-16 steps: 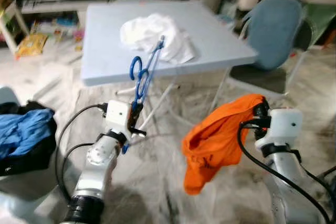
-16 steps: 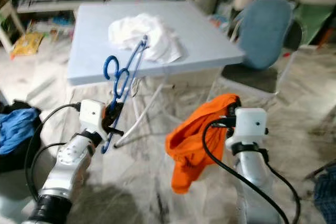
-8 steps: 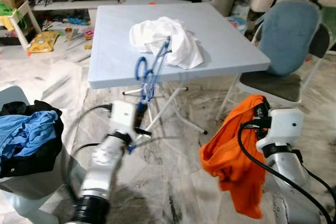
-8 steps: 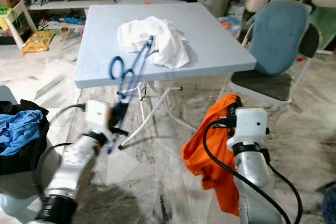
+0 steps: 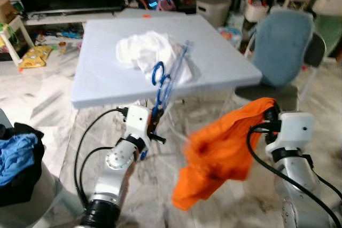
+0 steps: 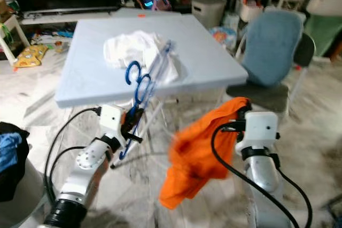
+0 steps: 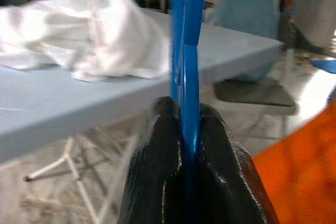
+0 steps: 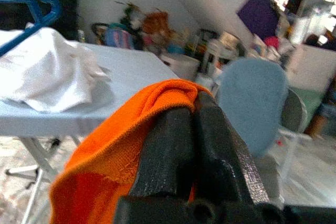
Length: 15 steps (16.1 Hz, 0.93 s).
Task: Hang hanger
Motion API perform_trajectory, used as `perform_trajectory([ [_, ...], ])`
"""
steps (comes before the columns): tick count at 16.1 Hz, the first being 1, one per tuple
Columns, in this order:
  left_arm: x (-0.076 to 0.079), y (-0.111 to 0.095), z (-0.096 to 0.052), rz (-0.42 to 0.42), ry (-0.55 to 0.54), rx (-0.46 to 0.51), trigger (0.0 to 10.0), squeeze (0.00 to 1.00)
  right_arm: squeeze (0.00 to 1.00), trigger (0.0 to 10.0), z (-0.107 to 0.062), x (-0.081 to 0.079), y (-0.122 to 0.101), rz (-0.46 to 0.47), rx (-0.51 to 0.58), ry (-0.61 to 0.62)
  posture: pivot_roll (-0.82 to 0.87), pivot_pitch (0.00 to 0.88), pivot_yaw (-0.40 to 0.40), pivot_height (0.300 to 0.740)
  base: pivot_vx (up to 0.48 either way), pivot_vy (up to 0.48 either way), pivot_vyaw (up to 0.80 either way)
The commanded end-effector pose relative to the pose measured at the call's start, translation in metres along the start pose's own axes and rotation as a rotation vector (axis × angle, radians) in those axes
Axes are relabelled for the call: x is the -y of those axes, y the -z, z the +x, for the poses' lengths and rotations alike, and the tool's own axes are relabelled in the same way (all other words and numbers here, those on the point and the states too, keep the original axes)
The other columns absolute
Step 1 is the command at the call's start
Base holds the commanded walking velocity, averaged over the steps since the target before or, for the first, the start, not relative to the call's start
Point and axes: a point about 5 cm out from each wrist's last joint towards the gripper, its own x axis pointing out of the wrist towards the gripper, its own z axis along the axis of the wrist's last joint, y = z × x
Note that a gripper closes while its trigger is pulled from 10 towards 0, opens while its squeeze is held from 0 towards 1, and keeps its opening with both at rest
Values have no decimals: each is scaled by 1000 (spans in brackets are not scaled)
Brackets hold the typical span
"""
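Left end effector (image 7: 185,129), lower centre of the left wrist view, with both black fingers (image 7: 157,145) pressed together on the shank of the blue hanger (image 5: 166,81). In the left eye view the hanger rises from the left arm at centre frame, its hook overlapping the top of the table (image 5: 101,81), on which lies a white cloth (image 5: 147,52). Right end effector (image 8: 191,124) is clamped on a fold of the orange garment (image 5: 219,158), which droops from the right arm across the lower centre and appears smeared by motion. A blue chair (image 5: 280,44) stands at upper right, beside the table.

Progress, as judged: both items are picked up, one per arm. The garment is not yet threaded on the hanger, the two being apart. No rail or hook on which to hang the hanger can be made out, so dressing the hanger and hanging it both remain.
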Motion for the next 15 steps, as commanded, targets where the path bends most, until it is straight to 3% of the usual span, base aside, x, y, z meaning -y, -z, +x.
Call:
perform_trajectory([
  [1, -10, -2, -2, 9, -36, 1, 10000, 0, 0, 10000, 3, -4, -9, -3, 39, -13, 74, 0, -55, 740, 469, 0, 0],
  [8, -10, -1, -2, 3, -47, -5, 10000, 0, 0, 10000, 5, -5, -8, -19, 32, -22, 77, 0, -59, 740, 452, 0, 137],
  [13, -9, -1, -1, 6, -48, -4, 10000, 0, 0, 10000, 5, -6, -8, -29, 38, -34, 75, 0, -60, 740, 373, 303, 736],
  [15, -8, 0, -1, 5, -47, -7, 10000, 0, 0, 10000, 5, -5, -7, -25, 31, -26, 74, 0, -60, 740, 341, 337, 0],
])
